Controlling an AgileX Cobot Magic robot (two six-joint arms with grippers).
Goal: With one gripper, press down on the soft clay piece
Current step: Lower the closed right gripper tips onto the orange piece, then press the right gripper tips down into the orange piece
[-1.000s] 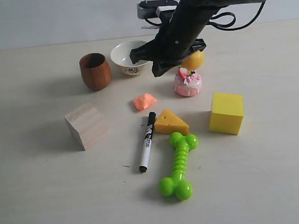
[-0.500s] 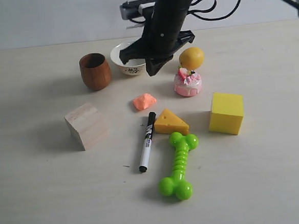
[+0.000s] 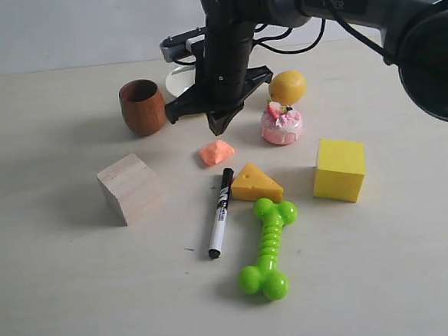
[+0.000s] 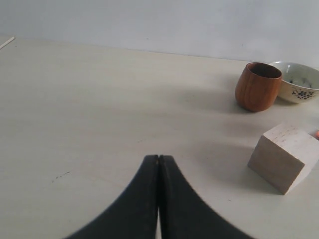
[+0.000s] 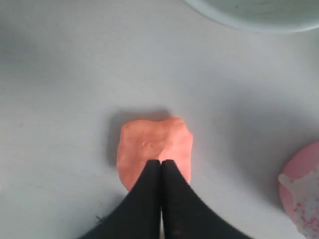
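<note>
The soft clay piece [image 3: 216,152] is a small salmon-orange lump on the table, between the wooden cube and the pink cake toy. My right gripper [image 3: 220,127] hangs a little above and behind it, fingers pressed together and pointing down. In the right wrist view the shut tips [image 5: 160,162] stand over the clay piece [image 5: 152,147]; whether they touch it I cannot tell. My left gripper [image 4: 158,157] is shut, empty, over bare table far to the left.
Around the clay lie a brown wooden cup [image 3: 143,106], a white bowl [image 3: 178,80], a wooden cube [image 3: 129,188], a black marker [image 3: 221,211], a yellow cheese wedge [image 3: 255,183], a pink cake toy [image 3: 281,123], a lemon [image 3: 288,86], a yellow cube [image 3: 339,169], and a green bone toy [image 3: 269,247].
My right arm has swung leftward and down, from over the bowl and lemon to just above the clay. The clay and other objects have not moved.
</note>
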